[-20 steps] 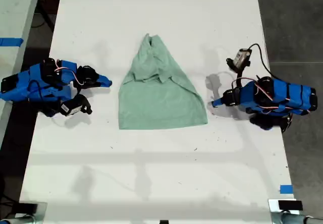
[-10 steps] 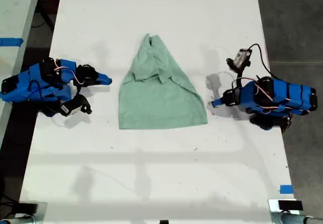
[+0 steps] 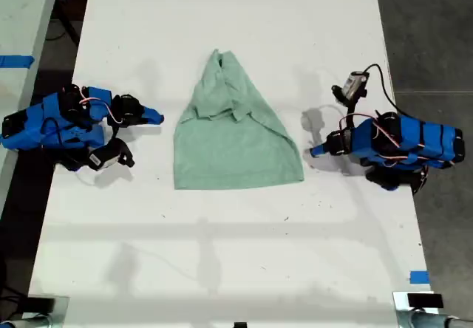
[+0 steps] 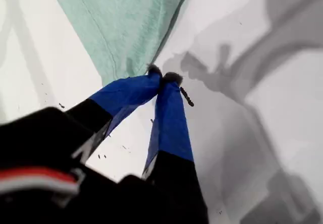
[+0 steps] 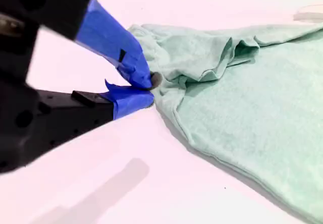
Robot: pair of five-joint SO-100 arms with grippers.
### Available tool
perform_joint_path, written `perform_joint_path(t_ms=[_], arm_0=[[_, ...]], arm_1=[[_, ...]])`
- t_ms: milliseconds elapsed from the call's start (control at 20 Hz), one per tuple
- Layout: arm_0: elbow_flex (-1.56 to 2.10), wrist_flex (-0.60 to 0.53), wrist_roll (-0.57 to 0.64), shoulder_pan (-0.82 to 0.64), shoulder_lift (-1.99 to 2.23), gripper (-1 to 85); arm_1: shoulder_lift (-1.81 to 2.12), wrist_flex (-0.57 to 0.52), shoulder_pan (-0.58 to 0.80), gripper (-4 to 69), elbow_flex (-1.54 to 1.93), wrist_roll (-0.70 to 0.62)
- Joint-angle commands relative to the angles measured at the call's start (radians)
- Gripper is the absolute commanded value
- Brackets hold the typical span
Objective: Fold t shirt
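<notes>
My first gripper (image 4: 162, 77) is seen at the exterior view's right (image 3: 316, 151), its blue-taped jaws closed tip to tip and nothing held. My second gripper (image 5: 150, 89) is seen at the exterior view's left (image 3: 157, 118), jaws nearly closed, empty. Both arms are laid low, pointed toward the frame's centre.

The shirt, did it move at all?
No. The shirt lies in the same spot on the table, its hem the same distance from both arms.
</notes>
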Motion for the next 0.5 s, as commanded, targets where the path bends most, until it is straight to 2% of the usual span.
perform_joint_path(t_ms=[0, 450], arm_0=[[0.041, -0.017, 0.006, 0.006, 0.009, -0.2], [0.041, -0.017, 0.002, 0.02, 0.003, -0.2]], arm_1=[[0.008, 0.006, -0.012, 1.5, 0.058, -0.003], [0.009, 0.006, -0.028, 1.6, 0.058, -0.011]])
